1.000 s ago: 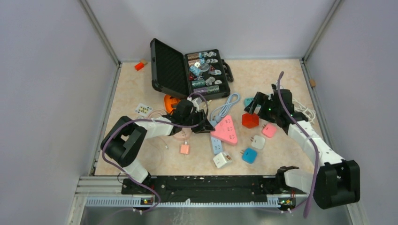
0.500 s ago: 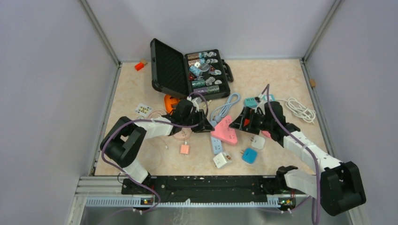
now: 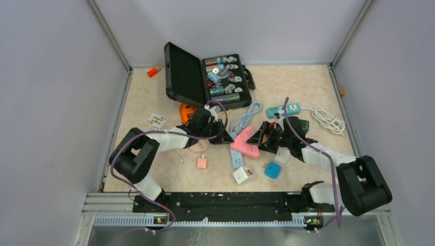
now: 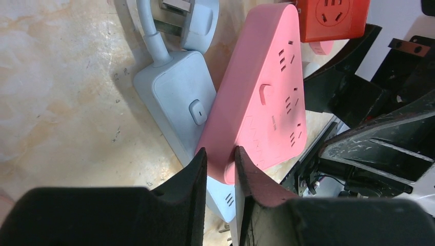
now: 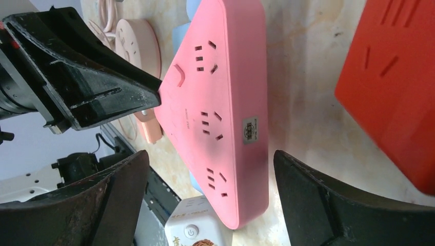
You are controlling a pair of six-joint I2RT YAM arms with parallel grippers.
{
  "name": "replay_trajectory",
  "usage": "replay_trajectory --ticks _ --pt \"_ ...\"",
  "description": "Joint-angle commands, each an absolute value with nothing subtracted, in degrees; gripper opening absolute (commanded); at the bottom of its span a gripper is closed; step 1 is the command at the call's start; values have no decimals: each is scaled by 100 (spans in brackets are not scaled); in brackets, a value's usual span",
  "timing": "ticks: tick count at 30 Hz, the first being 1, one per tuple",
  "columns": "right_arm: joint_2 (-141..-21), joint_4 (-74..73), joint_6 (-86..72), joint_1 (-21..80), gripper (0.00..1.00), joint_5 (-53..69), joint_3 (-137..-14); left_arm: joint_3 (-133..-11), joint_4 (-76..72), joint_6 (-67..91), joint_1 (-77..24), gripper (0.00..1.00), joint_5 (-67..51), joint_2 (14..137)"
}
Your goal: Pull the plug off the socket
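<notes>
Now hold the pink socket steady on the table with the left gripper pinched on its corner. Close the wide-open, empty right gripper on the pink socket too.

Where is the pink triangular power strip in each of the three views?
Top external: pink power strip near the centre.
Left wrist: pink power strip centre-right, running top to bottom.
Right wrist: pink power strip fills the centre.
Shared landmark: left gripper pinching its corner.
</notes>
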State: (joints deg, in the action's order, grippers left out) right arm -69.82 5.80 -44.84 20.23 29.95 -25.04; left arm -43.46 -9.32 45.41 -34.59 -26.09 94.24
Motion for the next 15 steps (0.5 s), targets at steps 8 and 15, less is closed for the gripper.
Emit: replay_trajectory --ticks 8,15 --pt "-7792 2707 -5206 2324 72 3770 -2404 -4045 730 4044 -3354 0 -1396 9963" --pt "-8028 3304 -5566 2489 49 3695 -2336 -4208 681 4038 -3276 0 -1403 9974"
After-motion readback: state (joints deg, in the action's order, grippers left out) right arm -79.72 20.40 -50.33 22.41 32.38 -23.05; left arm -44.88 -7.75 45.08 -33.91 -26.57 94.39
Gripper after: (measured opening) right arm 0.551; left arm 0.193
